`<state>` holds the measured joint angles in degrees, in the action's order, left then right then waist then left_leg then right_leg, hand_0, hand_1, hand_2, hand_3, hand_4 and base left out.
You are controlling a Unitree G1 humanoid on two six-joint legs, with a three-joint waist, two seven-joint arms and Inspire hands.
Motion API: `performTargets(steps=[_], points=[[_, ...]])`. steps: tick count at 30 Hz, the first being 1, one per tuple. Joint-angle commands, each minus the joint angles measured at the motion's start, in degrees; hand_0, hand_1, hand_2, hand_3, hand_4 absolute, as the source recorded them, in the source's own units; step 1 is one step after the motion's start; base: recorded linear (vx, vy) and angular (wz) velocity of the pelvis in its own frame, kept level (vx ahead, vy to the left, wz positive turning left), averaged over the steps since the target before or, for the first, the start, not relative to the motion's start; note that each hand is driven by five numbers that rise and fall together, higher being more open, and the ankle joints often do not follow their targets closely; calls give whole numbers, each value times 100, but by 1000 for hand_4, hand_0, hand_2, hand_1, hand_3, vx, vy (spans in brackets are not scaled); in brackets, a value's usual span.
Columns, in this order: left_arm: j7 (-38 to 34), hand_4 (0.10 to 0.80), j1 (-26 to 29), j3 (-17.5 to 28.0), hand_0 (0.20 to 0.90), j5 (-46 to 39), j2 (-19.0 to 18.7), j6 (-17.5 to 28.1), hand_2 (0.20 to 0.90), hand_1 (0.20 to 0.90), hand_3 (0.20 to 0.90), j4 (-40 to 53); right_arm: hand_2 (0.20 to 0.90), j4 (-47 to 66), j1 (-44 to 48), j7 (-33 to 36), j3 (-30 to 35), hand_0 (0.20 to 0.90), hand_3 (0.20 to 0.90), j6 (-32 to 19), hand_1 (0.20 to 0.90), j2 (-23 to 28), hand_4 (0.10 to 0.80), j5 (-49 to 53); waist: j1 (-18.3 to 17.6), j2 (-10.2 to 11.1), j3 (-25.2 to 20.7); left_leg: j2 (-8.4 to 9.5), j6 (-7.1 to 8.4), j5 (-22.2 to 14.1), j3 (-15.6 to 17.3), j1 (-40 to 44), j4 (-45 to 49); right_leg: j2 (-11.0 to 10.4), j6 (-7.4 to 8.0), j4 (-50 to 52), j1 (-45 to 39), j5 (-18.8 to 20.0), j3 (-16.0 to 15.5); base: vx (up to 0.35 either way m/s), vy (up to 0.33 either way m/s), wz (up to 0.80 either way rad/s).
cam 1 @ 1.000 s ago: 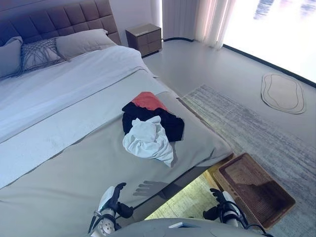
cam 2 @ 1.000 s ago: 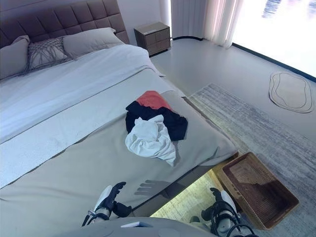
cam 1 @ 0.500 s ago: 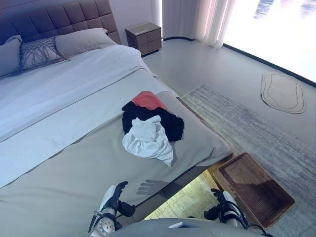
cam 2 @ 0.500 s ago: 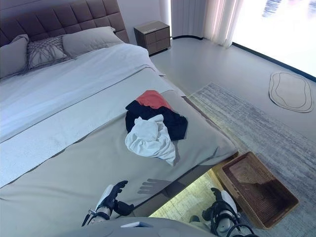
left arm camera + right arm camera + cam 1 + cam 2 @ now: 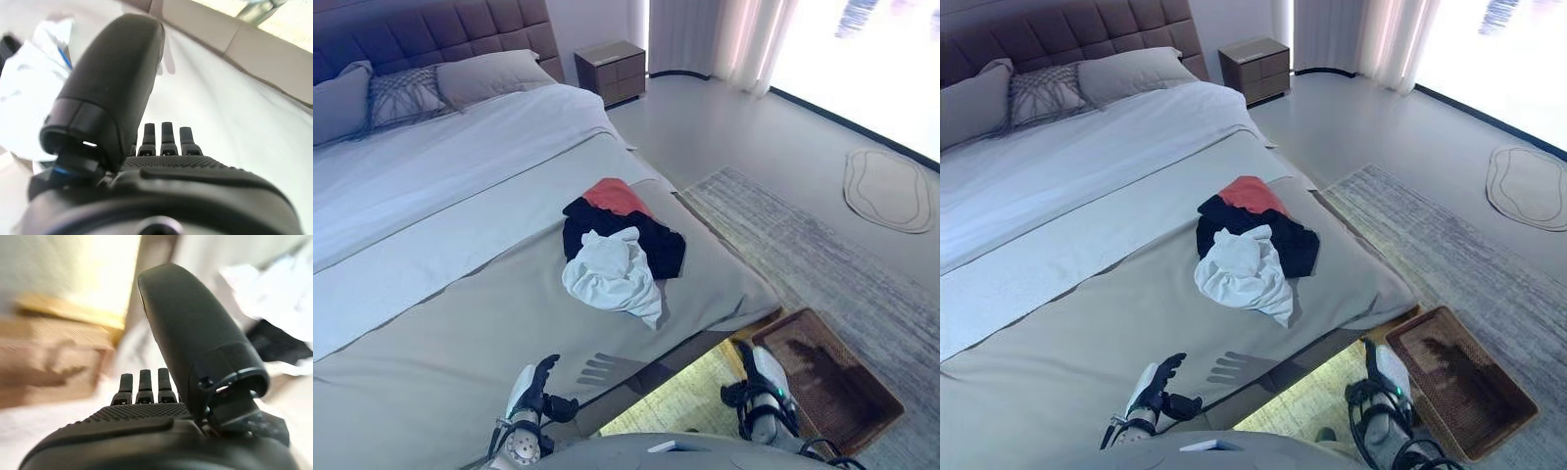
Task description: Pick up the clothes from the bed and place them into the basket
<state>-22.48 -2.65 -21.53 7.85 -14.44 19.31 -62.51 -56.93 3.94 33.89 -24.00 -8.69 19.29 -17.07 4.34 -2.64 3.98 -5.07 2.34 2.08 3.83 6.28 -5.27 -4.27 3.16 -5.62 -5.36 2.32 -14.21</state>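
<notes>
A pile of clothes lies on the grey bed cover (image 5: 460,323) near the bed's foot corner: a white garment (image 5: 612,274) in front, a black one (image 5: 651,243) behind it and a red one (image 5: 615,196) at the back. The brown woven basket (image 5: 827,377) stands on the floor beside that corner and holds nothing. My left hand (image 5: 530,392) is open and empty, low over the bed's near edge, well short of the pile. My right hand (image 5: 759,384) is open and empty, above the floor next to the basket's near side. The right wrist view shows the basket (image 5: 49,357) and the clothes (image 5: 274,289).
Pillows (image 5: 489,73) and a padded headboard (image 5: 431,29) are at the bed's far end. A wooden nightstand (image 5: 617,70) stands beyond it. A grey rug (image 5: 822,264) lies under the basket, a small oval mat (image 5: 891,191) farther right, curtains (image 5: 724,34) at the back.
The camera has shifted a little. My right hand has risen slightly beside the basket. The left hand and the clothes have stayed in place.
</notes>
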Motion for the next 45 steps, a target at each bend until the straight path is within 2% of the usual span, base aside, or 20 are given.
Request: performTargets(steps=[1, 4, 7, 11, 14, 15, 18, 24, 28, 35, 41, 43, 44, 45], points=[[-552, 800, 535, 244, 900, -84, -550, 332, 900, 900, 900, 411, 900, 622, 1201, 619, -262, 900, 900, 26, 900, 263, 800, -183, 206, 311, 192, 226, -139, -424, -53, -84, 27, -172, 24, 348, -144, -468, 19, 7, -12, 16], [-668, 800, 642, 391, 900, -116, -768, 264, 900, 900, 900, 804, 900, 1106, 1953, 559, -386, 900, 900, 415, 900, 613, 800, -181, 374, 310, 318, 223, -119, -323, -168, -237, 31, -192, -42, 603, 19, -578, -93, -14, 4, 20], [-724, 800, 999, 407, 900, -373, -979, 261, 900, 900, 900, 1398, 900, 1359, 3283, 503, -706, 900, 900, 991, 900, 966, 800, -43, 593, 264, 759, 283, -112, -328, -380, -912, 605, -300, -202, 1183, 592, -743, -262, -259, 49, 24], [-813, 800, 1295, 341, 900, -846, -990, 408, 900, 900, 900, 1864, 900, 1099, 4288, 555, -893, 900, 900, 1175, 900, 1146, 800, 43, 798, 125, 1290, 418, -77, -280, -658, -1638, 1168, -413, -327, 1775, 1181, -904, -376, -214, 63, 31], [-763, 800, 1290, 275, 900, -1030, -1067, 540, 900, 900, 900, 2644, 900, 723, 4905, 636, -943, 900, 900, 1287, 900, 1239, 800, 277, 1081, -25, 1684, 582, -111, -258, -823, -2189, 1572, -562, -372, 2379, 1704, -1063, -498, -138, 57, 22], [-718, 800, 1257, 273, 900, -1054, -1085, 593, 900, 900, 900, 2816, 900, 588, 5044, 631, -928, 900, 900, 1300, 900, 1245, 800, 341, 1161, -36, 1779, 633, -102, -376, -854, -2246, 1696, -608, -334, 2582, 1787, -1215, -470, -8, -2, 38], [-580, 800, 1228, 266, 900, -1129, -1137, 698, 900, 900, 900, 3165, 900, 344, 5327, 603, -907, 900, 900, 1432, 900, 1247, 800, 332, 1310, -118, 1952, 771, -158, -423, -924, -2518, 2011, -724, -350, 2980, 2015, -1336, -531, -5, 46, 40], [-717, 800, 1481, 121, 900, -1195, -1291, 724, 900, 900, 900, 3642, 900, -230, 6024, 456, -1027, 900, 900, 1536, 900, 1287, 800, 274, 1523, -282, 2336, 1075, -374, -647, -1007, -3163, 2817, -1059, -370, 3957, 2591, -1542, -547, -9, 45, 29], [-910, 800, 1697, 130, 900, -1201, -1424, 646, 900, 900, 900, 3893, 900, -431, 6445, 326, -1142, 900, 900, 1580, 900, 1266, 800, 321, 1583, -385, 2578, 1252, -531, -896, -899, -3688, 3506, -1245, -387, 4801, 3109, -1766, -469, -17, 48, 10], [-1095, 800, 1761, 265, 900, -1307, -1503, 744, 900, 900, 900, 4290, 900, -602, 6746, 90, -1338, 900, 900, 1800, 900, 1225, 800, 190, 1643, -449, 2581, 1354, -665, -1327, -789, -4492, 4563, -1315, -434, 5751, 3858, -2044, -344, 25, 21, 1], [-1169, 800, 1664, 349, 900, -1394, -1635, 827, 900, 900, 900, 4802, 900, -766, 6956, 162, -1394, 900, 900, 1886, 900, 1315, 800, 364, 1708, -509, 2581, 1408, -746, -1510, -785, -4948, 5049, -1273, -443, 6202, 4331, -2187, -280, 12, 2, 1], [-1090, 800, 1568, 380, 900, -1390, -1667, 809, 900, 900, 900, 4882, 780, -741, 6959, 354, -1298, 780, 760, 1751, 780, 1344, 660, 418, 1720, -498, 2581, 1397, -754, -1505, -807, -4995, 5060, -1226, -413, 6220, 4389, -2164, -267, 11, -9, -2], [-1072, 800, 1541, 375, 900, -1374, -1673, 787, 900, 900, 900, 4884, 655, -694, 6936, 413, -1256, 655, 615, 1726, 655, 1344, 515, 429, 1717, -486, 2581, 1394, -744, -1498, -823, -4975, 5044, -1211, -401, 6188, 4369, -2140, -267, 23, -19, -5], [-1054, 800, 1513, 369, 900, -1374, -1679, 772, 900, 900, 900, 4880, 502, -634, 6906, 514, -1233, 502, 436, 1691, 502, 1342, 336, 395, 1709, -479, 2581, 1389, -741, -1490, -832, -4942, 5012, -1197, -388, 6141, 4340, -2109, -267, 15, -9, -4]])
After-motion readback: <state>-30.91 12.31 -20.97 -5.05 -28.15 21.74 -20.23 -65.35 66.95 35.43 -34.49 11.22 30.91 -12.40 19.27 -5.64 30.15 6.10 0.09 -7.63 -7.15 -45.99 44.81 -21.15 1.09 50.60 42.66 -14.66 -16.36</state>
